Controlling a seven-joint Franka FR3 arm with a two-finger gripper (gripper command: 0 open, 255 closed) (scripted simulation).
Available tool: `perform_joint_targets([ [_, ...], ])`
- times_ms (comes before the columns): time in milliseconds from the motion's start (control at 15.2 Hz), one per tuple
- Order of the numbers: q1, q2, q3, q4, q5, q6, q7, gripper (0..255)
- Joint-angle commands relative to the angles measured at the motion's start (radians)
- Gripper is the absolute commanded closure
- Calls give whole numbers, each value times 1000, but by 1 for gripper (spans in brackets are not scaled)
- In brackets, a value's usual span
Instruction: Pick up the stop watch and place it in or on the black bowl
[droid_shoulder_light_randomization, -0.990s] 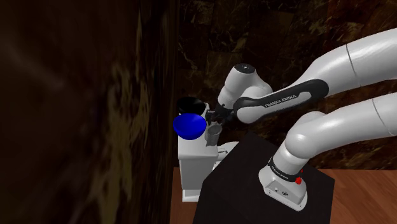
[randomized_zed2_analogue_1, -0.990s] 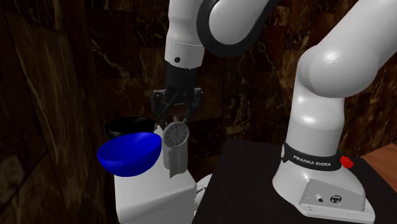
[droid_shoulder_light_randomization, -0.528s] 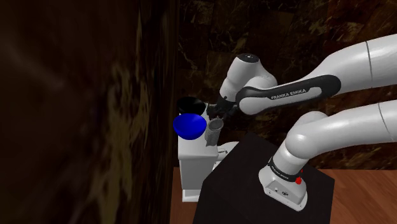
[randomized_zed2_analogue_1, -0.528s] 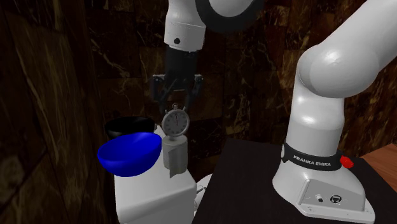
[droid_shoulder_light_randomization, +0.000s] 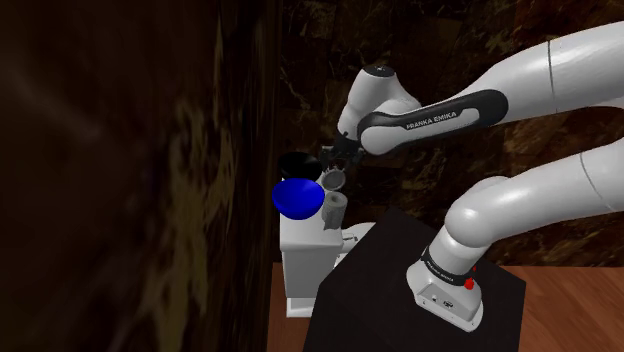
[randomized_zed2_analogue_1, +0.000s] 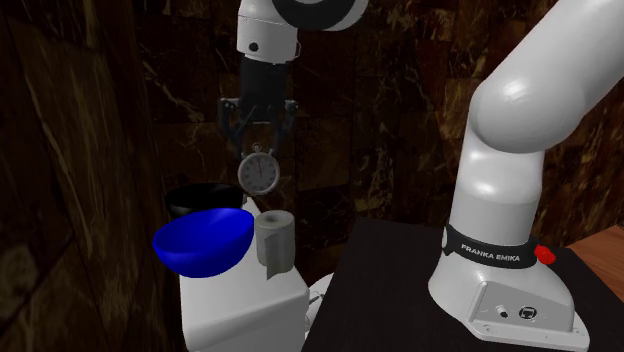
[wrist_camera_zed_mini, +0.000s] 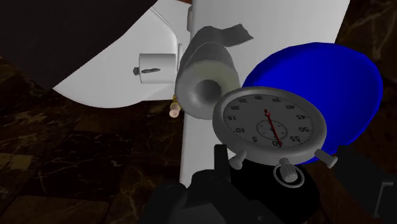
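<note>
A: Count on the white toilet tank (randomized_zed2_analogue_1: 240, 305)?

B: Two bowls: one black bowl (randomized_zed2_analogue_1: 200, 197) and one blue bowl (randomized_zed2_analogue_1: 200, 245), the blue one nearer the second exterior camera. One paper roll (randomized_zed2_analogue_1: 273, 238), upright, just beside the blue bowl.

A: Stop watch?

B: One silver stop watch (randomized_zed2_analogue_1: 259, 172). It is off the tank, hanging in the air above the roll and higher than the black bowl's rim.

A: Gripper?

B: One gripper (randomized_zed2_analogue_1: 258, 140), pinching the stop watch at its top end, dial hanging below.
</note>
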Motion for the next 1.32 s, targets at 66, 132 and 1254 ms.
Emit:
perform_joint_targets([
  [66, -56, 116, -10, 95, -42, 23, -21, 255],
  [132, -73, 154, -12, 128, -56, 28, -27, 255],
  [1254, -202, 746, -52, 811, -265, -82, -61, 255],
])
